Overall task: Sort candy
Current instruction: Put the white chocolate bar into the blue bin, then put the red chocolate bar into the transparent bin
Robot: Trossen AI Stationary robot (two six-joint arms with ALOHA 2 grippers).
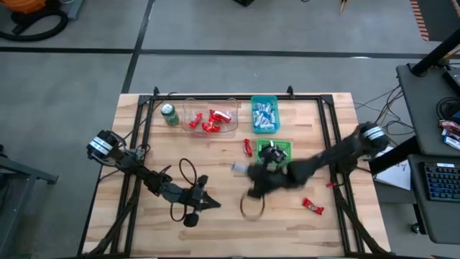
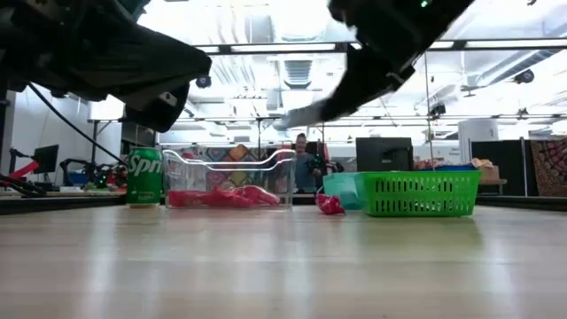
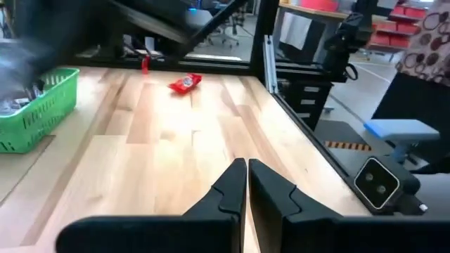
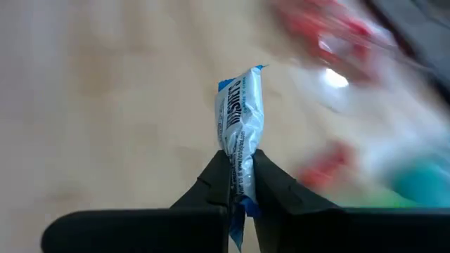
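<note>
My right gripper (image 4: 241,165) is lifted above the table's middle (image 1: 248,171), just left of the green basket (image 1: 280,148), and is shut on a light blue-and-white candy bar (image 4: 240,119). The bar shows as a pale streak in the low view (image 2: 297,115). My left gripper (image 3: 247,169) waits shut near the table's near edge (image 1: 208,202). Red candies lie in a clear tray (image 1: 212,119) and blue-and-white ones in a blue bin (image 1: 264,115). Dark ones are in the green basket. Loose red bars lie flat on the wood (image 1: 248,146) (image 1: 313,206). My right gripper pinches the blue-and-white bar between its two fingers by one end (image 4: 240,179). The bar lies along the fingers and most of it sticks out past the fingertips. It is lifted clear of the table.
A green drink can (image 1: 169,114) stands at the far left beside the clear tray. A black frame rail (image 1: 215,97) runs round the table's edges. A dark cable loop (image 1: 187,173) lies by my left arm. Bare wood spreads across the near half (image 1: 287,230).
</note>
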